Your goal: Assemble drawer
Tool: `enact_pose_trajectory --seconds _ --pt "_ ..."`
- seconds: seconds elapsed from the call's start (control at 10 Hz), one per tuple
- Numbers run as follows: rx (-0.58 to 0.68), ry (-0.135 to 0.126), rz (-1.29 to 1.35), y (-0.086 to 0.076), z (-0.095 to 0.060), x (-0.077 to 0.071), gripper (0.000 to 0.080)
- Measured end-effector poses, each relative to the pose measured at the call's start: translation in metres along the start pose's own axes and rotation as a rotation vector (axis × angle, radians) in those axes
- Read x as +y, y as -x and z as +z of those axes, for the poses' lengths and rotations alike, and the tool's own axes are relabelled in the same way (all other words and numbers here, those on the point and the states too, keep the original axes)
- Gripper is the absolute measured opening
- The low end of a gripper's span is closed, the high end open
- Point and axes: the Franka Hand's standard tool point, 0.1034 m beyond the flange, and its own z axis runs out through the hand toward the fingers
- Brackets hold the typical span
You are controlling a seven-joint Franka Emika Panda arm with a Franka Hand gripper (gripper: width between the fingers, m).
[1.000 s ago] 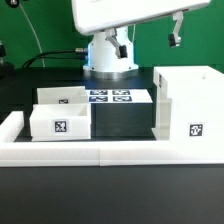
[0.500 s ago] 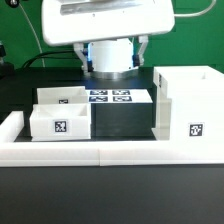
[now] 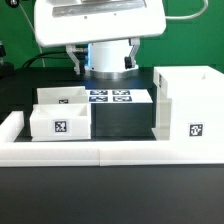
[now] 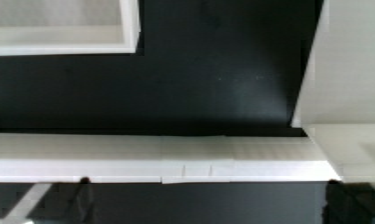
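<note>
The drawer's large open-fronted box housing (image 3: 188, 112) stands on the exterior view's right, its marker facing front. Two small white trays stand on the left, one in front (image 3: 60, 121) with a marker and one behind it (image 3: 62, 96). My gripper (image 3: 103, 57) hangs high above the table's middle, open and empty, well apart from all the parts. In the wrist view the gripper (image 4: 205, 195) has its fingertips (image 4: 63, 198) wide apart over black table. A tray (image 4: 59, 28) and the housing wall (image 4: 353, 60) show there too.
A long white border rail (image 3: 110, 152) runs along the front, with a short one at the left (image 3: 10, 125); the rail also shows in the wrist view (image 4: 157, 160). The marker board (image 3: 112, 97) lies between trays and housing. The robot base (image 3: 108, 62) stands behind.
The hand has swung toward the exterior view's left and come down a little, now hanging over the table's middle. The drawer parts have not moved.
</note>
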Motion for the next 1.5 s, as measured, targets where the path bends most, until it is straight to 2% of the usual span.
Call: enact_pose_trajectory --seconds 0.2,0.5,0.7,1.1,1.2,1.3,1.5 --pt "-0.050 -0.008 0.018 0.013 0.008 0.005 0.0649" --pt "-0.110 -0.009 0.053 0.033 0.031 0.015 0.0649" --pt "-0.103 0.015 0.057 0.046 0.043 0.025 0.0649" --pt "-0.102 0.014 0.056 0.045 0.042 0.027 0.0649" --pt "-0.143 -0.010 0.056 0.052 0.041 0.035 0.0649" --pt "-0.155 -0.014 0.073 0.062 0.043 0.043 0.0649" --pt "-0.183 -0.020 0.030 0.077 0.052 0.045 0.0649"
